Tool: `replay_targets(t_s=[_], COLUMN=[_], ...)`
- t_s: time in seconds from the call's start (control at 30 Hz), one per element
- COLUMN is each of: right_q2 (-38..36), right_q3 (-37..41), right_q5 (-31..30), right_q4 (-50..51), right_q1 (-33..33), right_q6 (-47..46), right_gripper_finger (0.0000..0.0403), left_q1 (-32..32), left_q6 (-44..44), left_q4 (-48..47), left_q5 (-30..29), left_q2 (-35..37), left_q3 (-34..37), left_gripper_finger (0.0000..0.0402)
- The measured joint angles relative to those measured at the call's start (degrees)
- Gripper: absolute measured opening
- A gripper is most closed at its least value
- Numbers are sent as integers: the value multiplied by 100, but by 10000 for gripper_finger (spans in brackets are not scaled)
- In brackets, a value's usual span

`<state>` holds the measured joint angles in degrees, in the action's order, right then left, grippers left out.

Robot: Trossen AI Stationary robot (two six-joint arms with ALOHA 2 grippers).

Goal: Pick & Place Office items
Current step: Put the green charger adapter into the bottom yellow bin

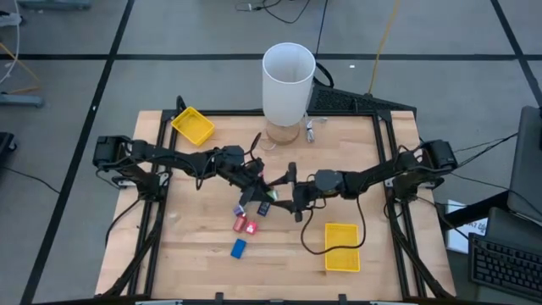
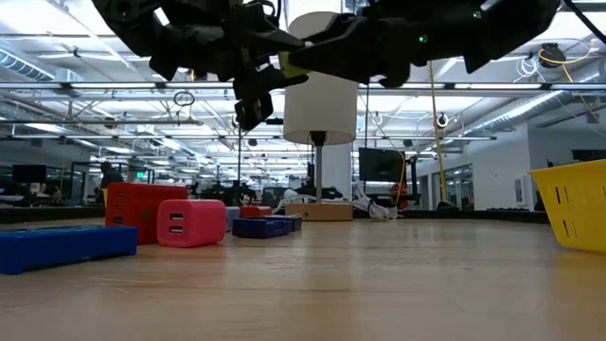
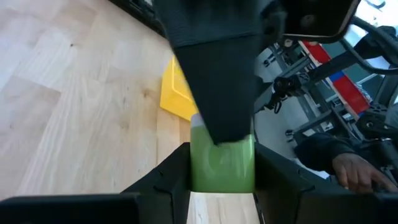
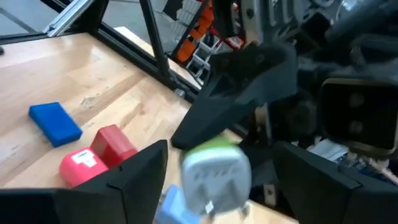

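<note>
A small green block with a grey pronged face [image 4: 214, 171] hangs above the middle of the table, with my left gripper [image 1: 261, 182] shut on it. My right gripper [image 1: 288, 188] faces it from the table's right, open. Its fingers [image 4: 140, 174] stand on either side of the block with a gap on each side. One of them rises in front of the block in the left wrist view. Below on the wood lie a red block [image 4: 113, 144], a pink block [image 4: 81, 167], a blue block [image 1: 239, 247] and small dark blue pieces [image 1: 262, 206]. My left gripper pinches the green block by two opposite sides [image 3: 202, 168] between its two fingers. The fingers come nearly level from the table's left. The block is lifted clear of the table, with its grey pronged face turned toward the right gripper.
A tall white cylinder [image 1: 288, 80] stands at the far middle. One yellow tray [image 1: 193, 125] sits at the far left and another [image 1: 341, 246] at the near right. A black frame [image 1: 385, 161] runs along the table's sides.
</note>
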<state>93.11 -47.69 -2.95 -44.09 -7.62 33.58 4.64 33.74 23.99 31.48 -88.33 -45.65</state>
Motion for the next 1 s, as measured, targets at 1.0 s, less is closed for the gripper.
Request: replay_targets(t_s=[1.0], right_q2=[6], right_q3=[-4], right_q5=[-537], right_q4=[235], right_q1=[-189], right_q6=[-717], right_gripper_finger=[125], left_q1=[316], left_q6=[-252], left_q4=[162], left_q5=[274], left_q2=[55], left_q3=[2], left_gripper_finger=[227])
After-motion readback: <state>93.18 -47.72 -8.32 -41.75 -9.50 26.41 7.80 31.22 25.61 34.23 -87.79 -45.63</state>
